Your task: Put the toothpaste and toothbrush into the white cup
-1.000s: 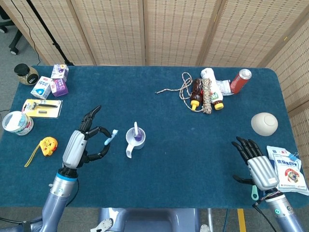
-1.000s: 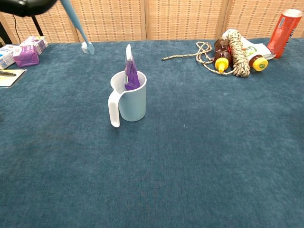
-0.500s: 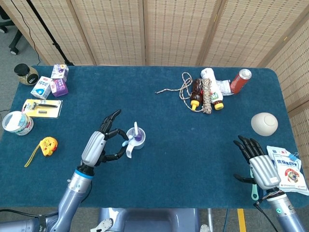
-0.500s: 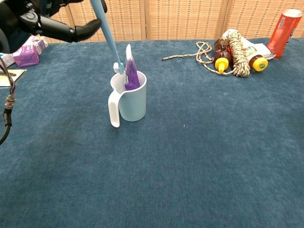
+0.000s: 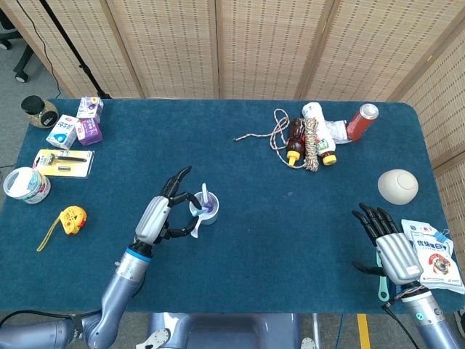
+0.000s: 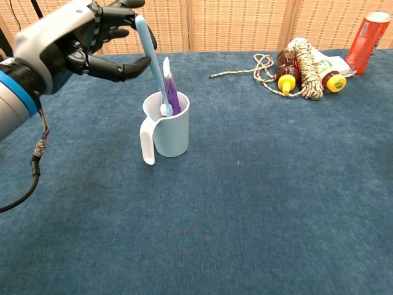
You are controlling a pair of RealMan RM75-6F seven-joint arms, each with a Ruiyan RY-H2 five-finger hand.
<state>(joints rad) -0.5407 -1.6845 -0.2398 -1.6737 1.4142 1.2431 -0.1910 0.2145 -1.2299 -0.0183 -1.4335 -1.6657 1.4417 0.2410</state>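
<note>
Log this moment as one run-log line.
left hand: holds toothbrush, head inside white cup | toothpaste: upright in cup | right hand: open, idle near table edge | step: release pending

1. The left hand [image 6: 80, 40] is at the upper left and holds the light blue toothbrush [image 6: 150, 64] by its upper end.
2. The toothbrush is tilted, and its white head is inside the white cup [image 6: 167, 128].
3. A purple toothpaste [image 6: 170, 89] tube stands in the same cup.
4. The cup stands on the blue worktop [image 6: 245, 203], its handle toward the front left.
5. A coiled rope [image 6: 304, 70] and an orange bottle [image 6: 367, 34] lie far right.
</note>
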